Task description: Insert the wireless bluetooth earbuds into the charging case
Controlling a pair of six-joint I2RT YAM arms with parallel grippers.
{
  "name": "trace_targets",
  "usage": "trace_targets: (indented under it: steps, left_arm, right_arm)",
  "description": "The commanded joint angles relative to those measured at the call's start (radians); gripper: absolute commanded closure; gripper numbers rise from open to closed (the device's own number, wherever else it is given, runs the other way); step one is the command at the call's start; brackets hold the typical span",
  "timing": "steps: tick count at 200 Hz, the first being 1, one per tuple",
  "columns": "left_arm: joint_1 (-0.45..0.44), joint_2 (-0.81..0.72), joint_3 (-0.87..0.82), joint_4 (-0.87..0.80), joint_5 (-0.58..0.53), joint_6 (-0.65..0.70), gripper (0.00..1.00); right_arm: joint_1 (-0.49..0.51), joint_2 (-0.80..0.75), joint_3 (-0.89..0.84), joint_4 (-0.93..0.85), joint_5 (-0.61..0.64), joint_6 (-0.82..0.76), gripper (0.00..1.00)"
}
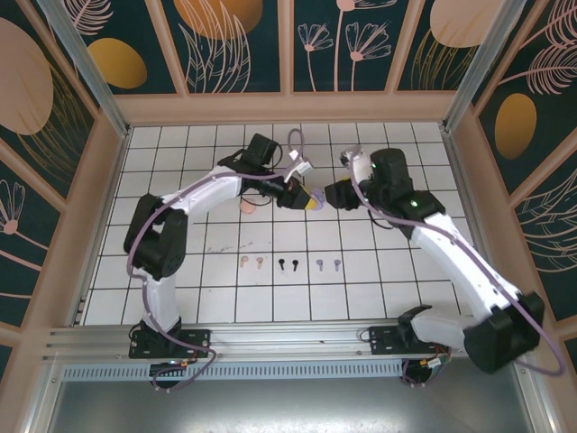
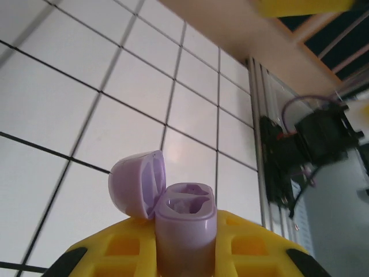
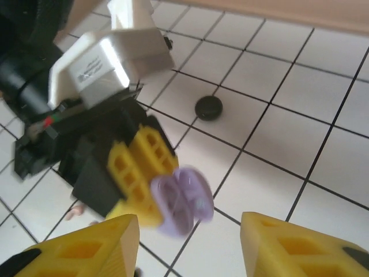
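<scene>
Left gripper (image 2: pixel 185 249): I find it clamped on the lavender case (image 2: pixel 185 216), with the yellow fingers (image 2: pixel 124 249) pressing the body from either side. The case stands upright in the grip. Its lid (image 2: pixel 138 183) is swung back to one side, and two sockets are exposed at the top.

Right gripper (image 3: pixel 190 248): the jaws are parted with nothing between them. They face the lavender case, which sits just beyond the fingertips. From above, I see the two grippers nose to nose over the far half of the table (image 1: pixel 180 289), with the case between them.

Earbuds (image 1: pixel 281 264): all six lie on the tiles in one row, nearer the arm bases and well apart from both grippers. The pink pair (image 1: pixel 245 263) is on the left, the black pair (image 1: pixel 294 264) in the middle and the lavender pair (image 1: pixel 321 264) on the right.

Surroundings: a black case (image 3: pixel 208 107) rests lid down on a tile beyond the left gripper. A pink case (image 1: pixel 246 207) lies under the left arm (image 1: pixel 207 191), partly covered by it. Both cases are near the meeting point of the grippers, and neither touches the held case.
</scene>
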Motion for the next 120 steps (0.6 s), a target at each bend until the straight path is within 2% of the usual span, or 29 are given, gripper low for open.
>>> trace_targets:
  steps: [1, 49, 74, 89, 120]
  left_arm:
    - [0.027, -0.14, -0.088, 0.331, -0.092, -0.16, 1.0]
    - [0.027, -0.305, -0.272, 0.578, -0.308, -0.239, 1.0]
    - [0.027, -0.389, -0.404, 0.756, -0.401, -0.244, 1.0]
    - [0.025, -0.437, -0.508, 0.909, -0.466, -0.251, 1.0]
    - [0.02, -0.508, -0.758, 1.36, -0.57, -0.25, 1.0]
  right_arm:
    - [0.009, -0.103, -0.087, -0.007, -0.003, 0.161, 0.48]
    - [0.077, -0.169, -0.22, -0.041, 0.147, 0.436, 0.48]
    - [0.162, -0.182, -0.276, -0.05, 0.241, 0.566, 0.48]
    - [0.198, -0.194, -0.308, -0.056, 0.286, 0.642, 0.48]
    - [0.266, -0.216, -0.347, -0.074, 0.373, 0.745, 0.48]
